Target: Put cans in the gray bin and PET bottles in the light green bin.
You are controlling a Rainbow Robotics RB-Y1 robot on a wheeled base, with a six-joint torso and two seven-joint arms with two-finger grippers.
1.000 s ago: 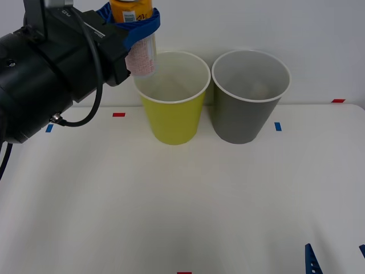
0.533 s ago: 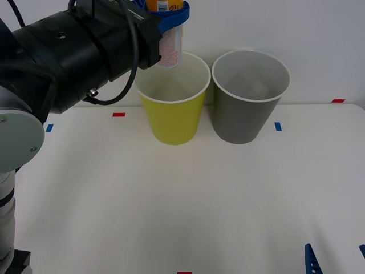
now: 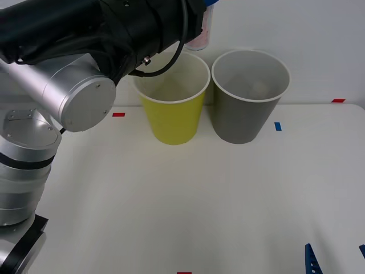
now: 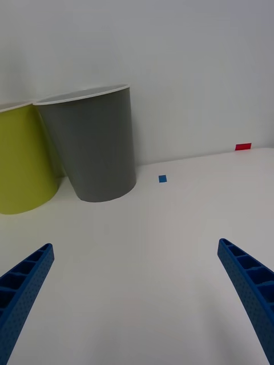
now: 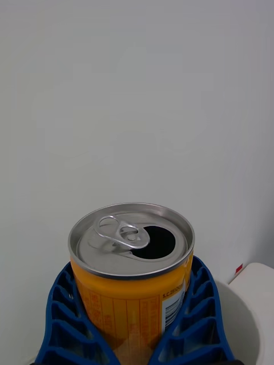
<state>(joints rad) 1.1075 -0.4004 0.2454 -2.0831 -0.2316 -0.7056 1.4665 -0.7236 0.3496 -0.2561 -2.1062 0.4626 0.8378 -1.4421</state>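
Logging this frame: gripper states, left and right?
Left gripper: shut on the can, held high behind the light green bin.
Right gripper: open, holding nothing, low over the table.

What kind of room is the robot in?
Probably a robot test lab: a plain white table with small tape marks, two sorting bins, light green bin and gray bin, and a bare white wall.

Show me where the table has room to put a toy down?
Lots of bare table in front of the green bin and gray bin. It's crowded at the back: the bins nearly touch, and the left end effector holds the can above them.
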